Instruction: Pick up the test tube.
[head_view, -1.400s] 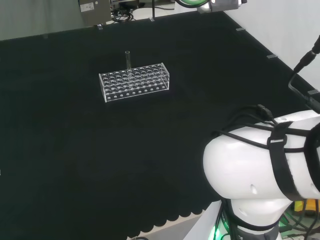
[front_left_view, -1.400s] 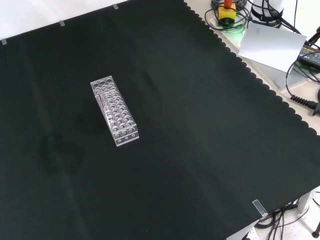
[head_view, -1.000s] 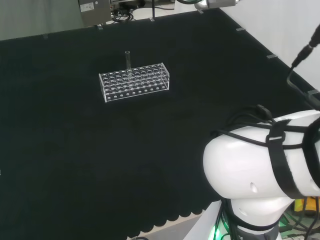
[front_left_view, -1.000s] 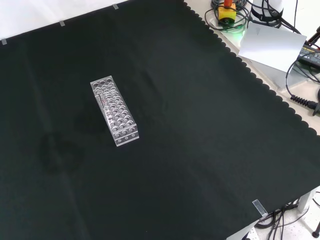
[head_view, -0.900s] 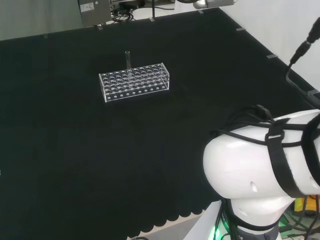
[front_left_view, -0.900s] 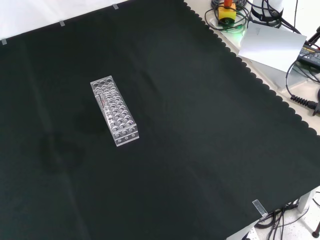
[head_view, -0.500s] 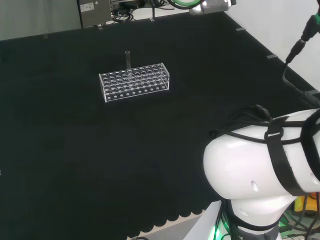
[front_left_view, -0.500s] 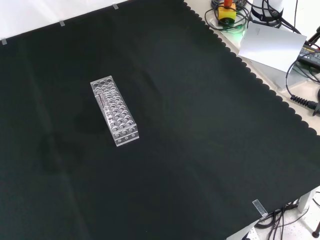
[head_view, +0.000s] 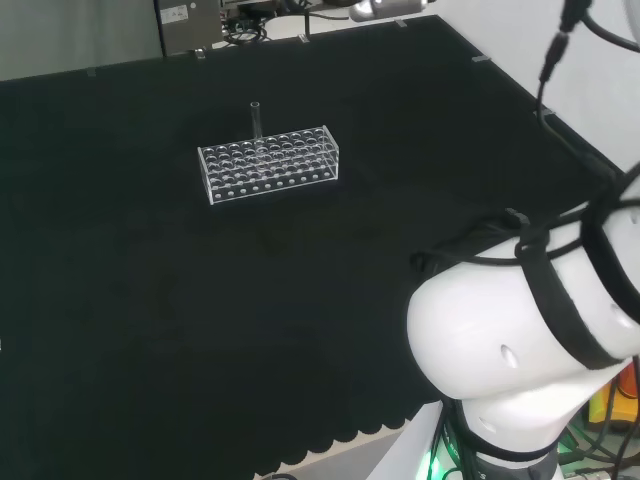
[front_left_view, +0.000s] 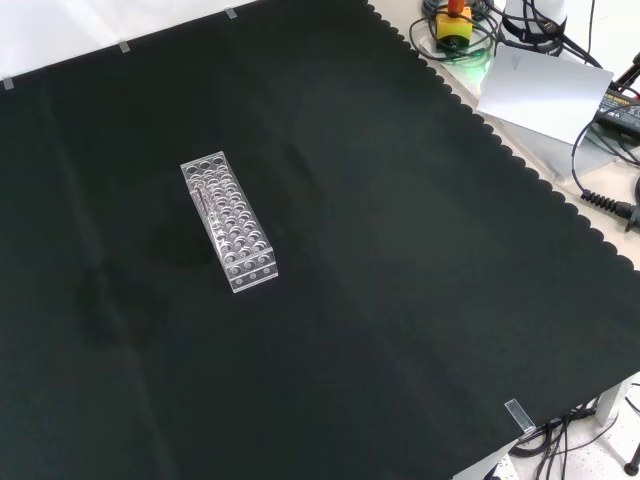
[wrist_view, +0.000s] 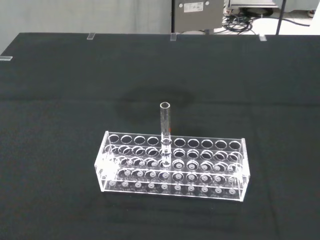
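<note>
The arm's big white link (head_view: 520, 330), wrapped in black straps and cables, bulks at the head view's lower right, tilted upward to the right.

Clear glossy rack (wrist_view: 172, 167), matt black cloth (wrist_view: 60, 100)

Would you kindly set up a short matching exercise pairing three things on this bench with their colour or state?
Things:
1. test tube
2. rack
3. cloth

States:
A. black, covering the bench
B. clear, standing upright in a hole
C. clear, with many round holes, resting on the cloth

Pairs: 1-B, 2-C, 3-A
</note>
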